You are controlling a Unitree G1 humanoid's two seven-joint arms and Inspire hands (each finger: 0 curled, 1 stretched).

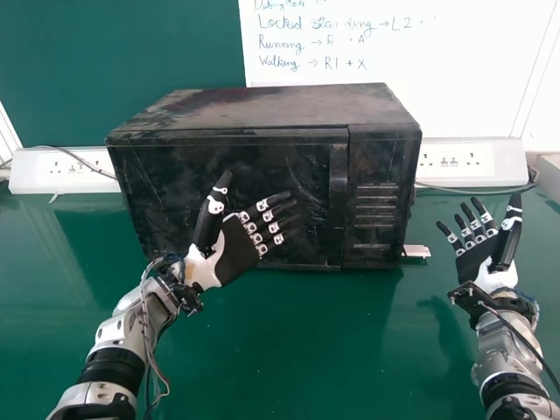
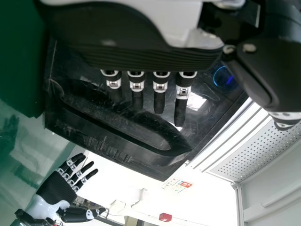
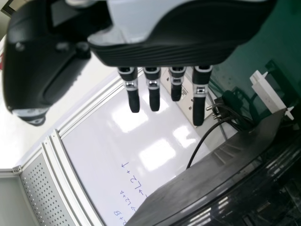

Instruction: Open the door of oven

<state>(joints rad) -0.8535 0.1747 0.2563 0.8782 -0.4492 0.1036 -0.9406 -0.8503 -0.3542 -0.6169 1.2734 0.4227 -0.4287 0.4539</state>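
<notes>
The wide black door (image 1: 175,192) is shut on the boxy black oven (image 1: 262,107), straight ahead at 12 o'clock on the glossy green tabletop (image 1: 262,350). Its long, straight black handle strip (image 1: 339,188) stands upright near the door's right edge, long axis running from 12 to 6 o'clock, just beside the slotted control panel (image 1: 376,175).

In the head view, that strip lies at about 2 o'clock from the palm of the black-and-white left hand (image 1: 236,249), clearly the nearer of the two. The left hand is released, fingers straight and spread towards the strip, grasping nothing; whether a fingertip brushes the door I cannot tell. The matching right hand (image 1: 472,261) is beyond the oven's right side, with the strip at about 10 o'clock from it; it too is open and empty.

I judge the left hand should go towards 2 o'clock, then hook its fingers behind the strip, if there is a gap there
</notes>
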